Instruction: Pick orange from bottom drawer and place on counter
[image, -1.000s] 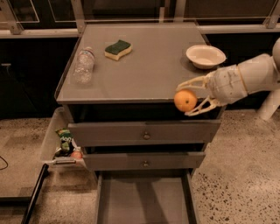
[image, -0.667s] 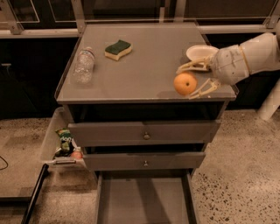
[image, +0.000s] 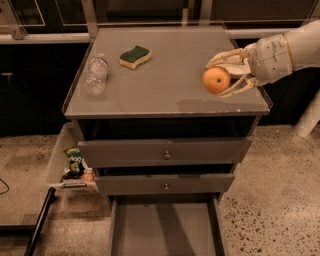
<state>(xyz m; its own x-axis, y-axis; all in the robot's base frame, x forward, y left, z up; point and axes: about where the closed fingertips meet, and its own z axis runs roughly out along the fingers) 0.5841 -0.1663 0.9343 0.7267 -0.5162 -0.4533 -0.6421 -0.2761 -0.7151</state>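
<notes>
Bulky white arm (image: 306, 42), rounded pale wrist housing (image: 270, 60), slim cream openwork jaws at upper right

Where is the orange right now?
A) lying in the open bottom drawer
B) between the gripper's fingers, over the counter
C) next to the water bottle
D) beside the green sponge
B: the orange sits clasped in the gripper over the counter, near its right edge in the camera view; the open bottom drawer has no orange in it.
</notes>
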